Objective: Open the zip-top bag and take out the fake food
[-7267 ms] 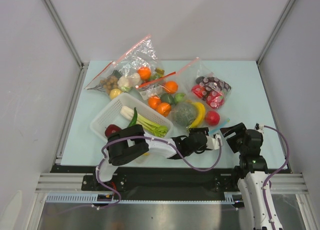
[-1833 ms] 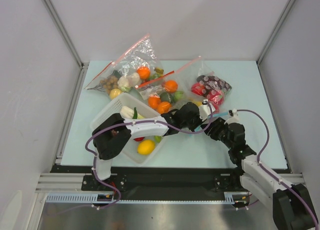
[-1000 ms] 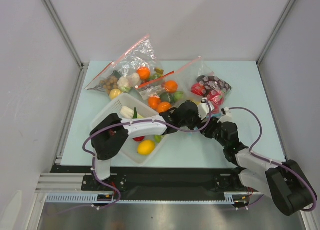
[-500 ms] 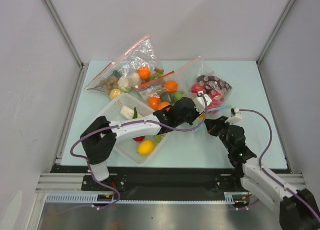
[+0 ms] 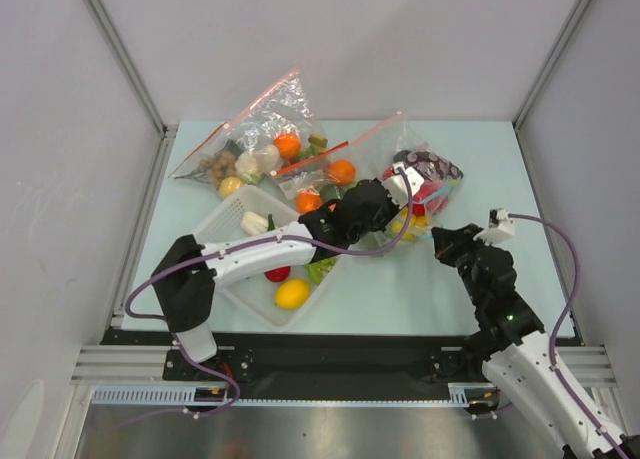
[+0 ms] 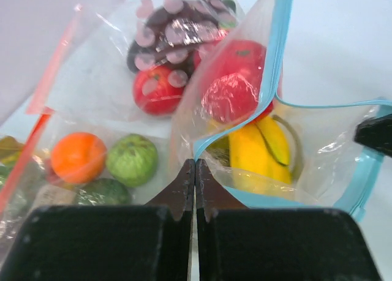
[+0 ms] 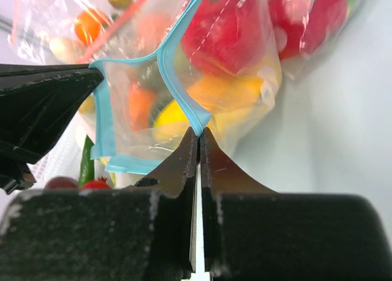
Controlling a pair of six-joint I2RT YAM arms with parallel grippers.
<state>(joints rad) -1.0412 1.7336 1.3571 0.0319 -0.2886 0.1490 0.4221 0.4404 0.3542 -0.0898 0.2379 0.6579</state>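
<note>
The zip-top bag (image 5: 416, 217), clear with a light blue zip strip (image 6: 277, 42), hangs between my two grippers with its mouth pulled apart. My left gripper (image 6: 195, 164) is shut on one lip of the strip. On the opposite lip my right gripper (image 7: 199, 134) is shut too. Inside the bag lies the fake food: a yellow banana (image 6: 254, 149) and a red round fruit (image 6: 236, 85), which also shows as the red fruit (image 7: 226, 30) in the right wrist view. From above, the left gripper (image 5: 395, 221) is just left of the bag and the right gripper (image 5: 438, 239) is at its right.
A white basket (image 5: 225, 229) with a lemon (image 5: 292, 293) and other toy produce sits under my left arm. Two clear bags with red strips (image 5: 260, 129) (image 5: 335, 174) lie behind it. Another bag of dark and red pieces (image 5: 430, 169) is just beyond the held bag.
My right gripper has shut on the blue strip and drawn back to the right. The left gripper moved farther from the bases with its lip, so the bag's mouth has spread open.
</note>
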